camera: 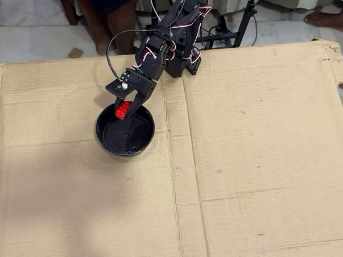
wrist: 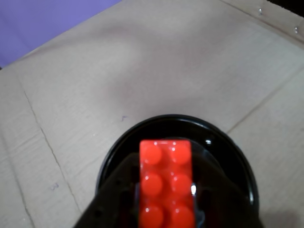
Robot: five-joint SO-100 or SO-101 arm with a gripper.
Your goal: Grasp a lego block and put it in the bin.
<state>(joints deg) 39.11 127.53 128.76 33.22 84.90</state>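
Gripping lego block [wrist: 166,187], end effector [camera: 125,109] mostly hidden

Lego block [wrist: 166,187] — bright red, studs the same red. Bin [camera: 125,130] glossy black with pale glints; arm [camera: 162,46] black, red-and-white wires. Surface [camera: 247,159] plain tan cardboard — faint creases.

Creased brown cardboard sheet [camera: 247,159] covers the work surface, with pale tiled floor [camera: 25,32] beyond its far edge.

Home: tiled floor [camera: 30,32], bare feet [camera: 326,15]
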